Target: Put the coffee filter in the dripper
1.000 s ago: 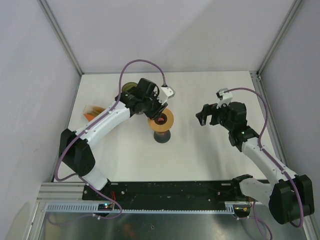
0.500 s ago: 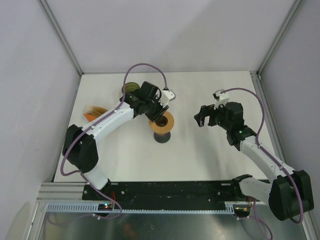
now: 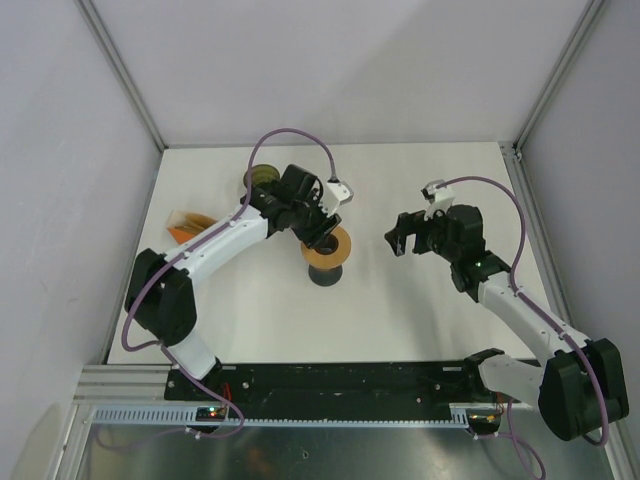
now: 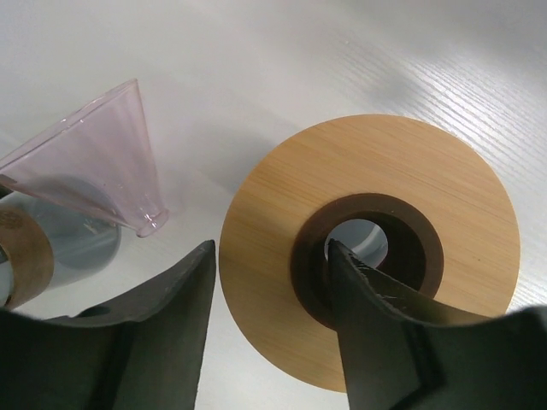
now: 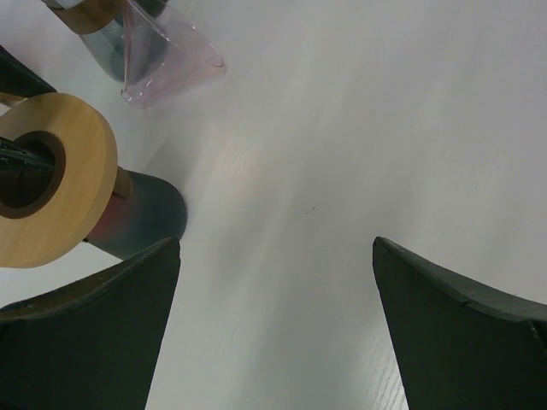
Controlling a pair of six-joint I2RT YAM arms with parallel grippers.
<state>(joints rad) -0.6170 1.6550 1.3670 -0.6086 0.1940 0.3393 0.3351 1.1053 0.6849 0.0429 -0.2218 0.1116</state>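
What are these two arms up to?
The left gripper hangs over a wooden ring on a stand, jaws apart, one finger in its hole and one outside the rim. The right gripper hovers open above the table. A clear funnel lies on its side nearby. Neither gripper holds a paper filter.

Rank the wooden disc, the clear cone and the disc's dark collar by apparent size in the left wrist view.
Largest: wooden disc, clearly.
Next: clear cone and dark collar look about alike. The frame edge cuts the cone and the collar is partly hidden, so I will not rank those two.
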